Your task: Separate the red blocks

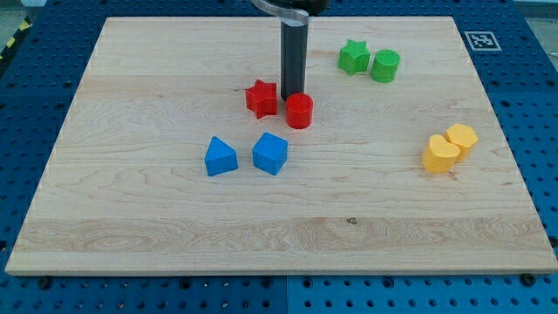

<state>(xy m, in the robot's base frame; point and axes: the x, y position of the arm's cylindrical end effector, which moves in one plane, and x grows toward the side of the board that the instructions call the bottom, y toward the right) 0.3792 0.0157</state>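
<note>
A red star block (pixel 261 98) and a red cylinder block (pixel 299 111) sit near the middle of the wooden board (pixel 157 218), a small gap between them. My tip (pixel 289 96) is at the lower end of the dark rod, just above that gap, close to the cylinder's upper left edge and to the right of the star. Whether it touches either block I cannot tell.
A blue triangular block (pixel 220 157) and a blue cube-like block (pixel 270 153) lie below the red ones. A green star (pixel 353 57) and a green cylinder (pixel 385 65) are at the upper right. Two yellow blocks (pixel 450 147) touch at the right.
</note>
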